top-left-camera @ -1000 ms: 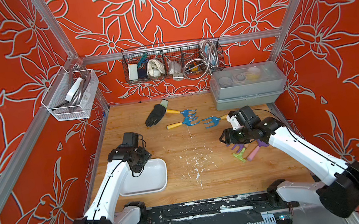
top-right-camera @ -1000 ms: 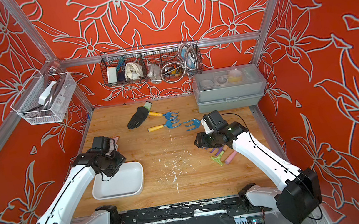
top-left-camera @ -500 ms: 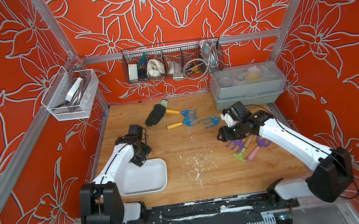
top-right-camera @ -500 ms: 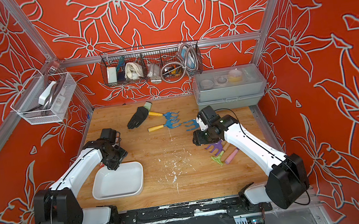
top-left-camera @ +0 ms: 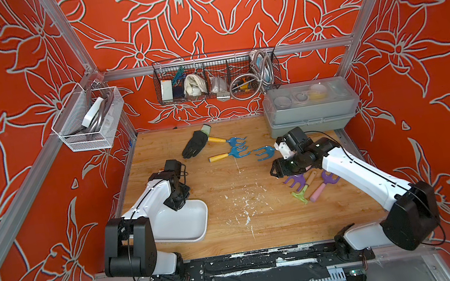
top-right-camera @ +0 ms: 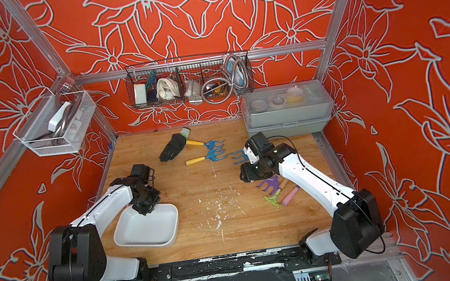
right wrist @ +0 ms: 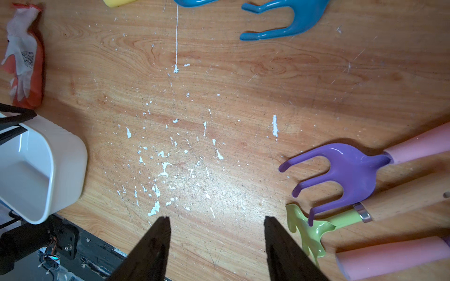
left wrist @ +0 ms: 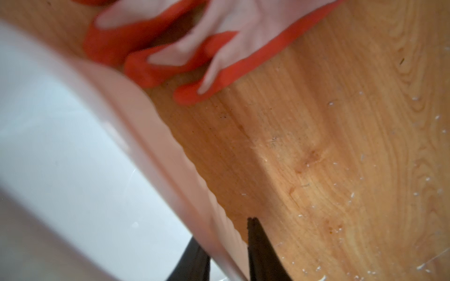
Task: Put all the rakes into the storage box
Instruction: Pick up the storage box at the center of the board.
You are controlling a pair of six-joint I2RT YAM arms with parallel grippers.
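Now, the left gripper (left wrist: pixel 224 231) is clamped on the back rim of the storage box (top-left-camera: pixel 183 227), one finger inside the wall and one outside. I see bare table (top-left-camera: pixel 244 225) mid-board. The right gripper (right wrist: pixel 216 220) hangs with its jaws wide apart just beside the purple rake (right wrist: pixel 345 167), which lies on the wood.
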